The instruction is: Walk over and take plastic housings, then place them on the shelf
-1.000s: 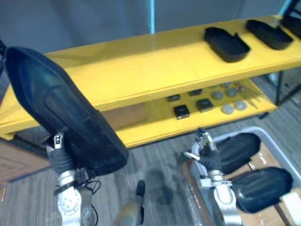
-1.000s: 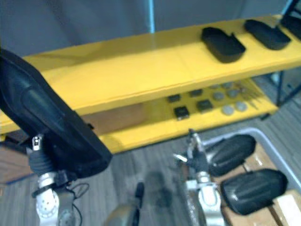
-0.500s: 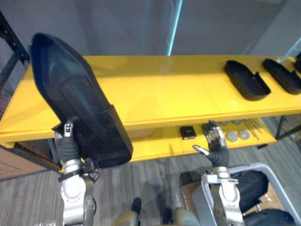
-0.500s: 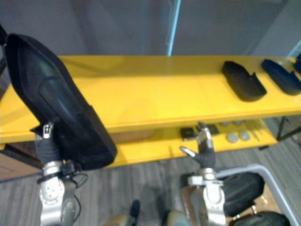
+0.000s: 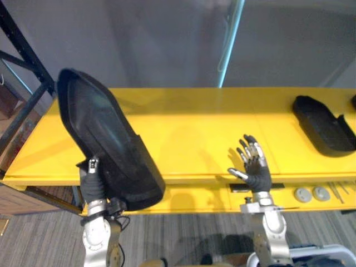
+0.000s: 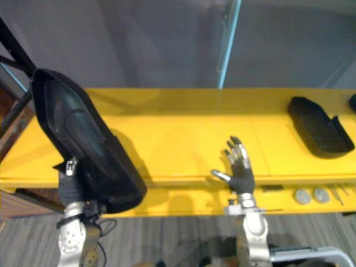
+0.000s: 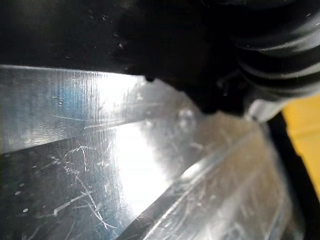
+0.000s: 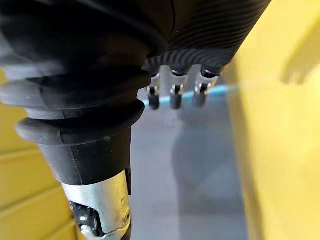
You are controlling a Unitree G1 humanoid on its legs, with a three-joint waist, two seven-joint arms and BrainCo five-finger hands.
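A large black plastic housing (image 5: 108, 147) stands tilted on end at the left, in front of the yellow shelf's top board (image 5: 194, 130). My left hand (image 5: 90, 179) grips its lower edge from below, a thumb tip showing on the rim. Its glossy outside (image 7: 100, 150) shows in the left wrist view. My right hand (image 5: 255, 168) is raised before the shelf's front edge, open with its fingers (image 8: 172, 95) spread and holding nothing. A second black housing (image 5: 324, 125) lies on the top board at the right.
A black rack post (image 5: 22, 50) slants at the far left. The lower yellow board carries round grey discs (image 5: 311, 193) and small dark parts. A grey bin's rim (image 6: 311, 255) shows at the bottom right. A wide stretch of the top board is bare in the middle.
The camera has moved up to the shelf, so the whole picture shifted. My right hand rose from beside the bin to the shelf's front edge. The left hand still holds the housing.
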